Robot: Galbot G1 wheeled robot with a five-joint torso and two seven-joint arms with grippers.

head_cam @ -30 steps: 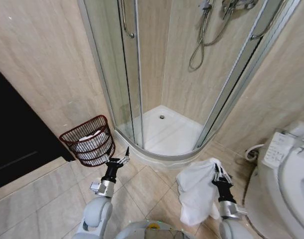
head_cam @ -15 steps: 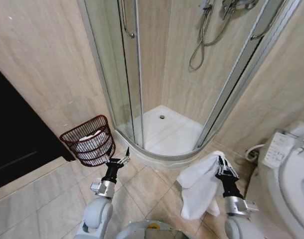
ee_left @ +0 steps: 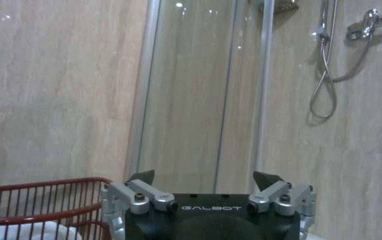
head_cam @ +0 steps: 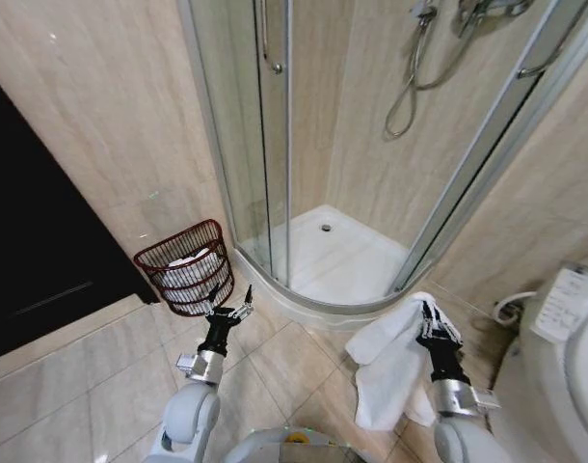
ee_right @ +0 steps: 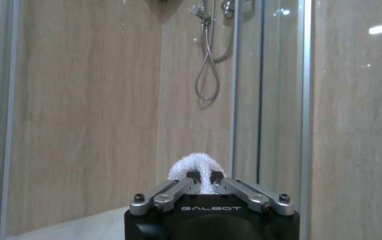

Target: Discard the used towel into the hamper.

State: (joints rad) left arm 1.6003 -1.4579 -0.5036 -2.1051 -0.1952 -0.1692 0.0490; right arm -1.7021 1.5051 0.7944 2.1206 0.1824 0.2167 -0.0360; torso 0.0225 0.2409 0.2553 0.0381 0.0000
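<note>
A white towel (head_cam: 395, 359) hangs from my right gripper (head_cam: 430, 311), which is shut on its upper fold at the lower right of the head view. In the right wrist view the towel (ee_right: 193, 167) bulges between the closed fingers of the right gripper (ee_right: 202, 176). The hamper (head_cam: 183, 267), a dark red wire basket with white cloth inside, stands on the floor against the wall to the left. My left gripper (head_cam: 229, 301) is open, just in front of and right of the hamper. The left wrist view shows the hamper's rim (ee_left: 39, 187) beside the spread left gripper (ee_left: 205, 178).
A curved glass shower enclosure (head_cam: 275, 145) with a white tray (head_cam: 337, 260) stands straight ahead. A toilet (head_cam: 569, 367) is at the right edge. A dark doorway (head_cam: 34, 251) lies to the left. Tiled floor (head_cam: 92, 386) spreads in front of the hamper.
The head view has shifted, so the shower and hamper sit further right in the picture. My right gripper with the towel has risen slightly from one second ago. The left gripper holds its pose.
</note>
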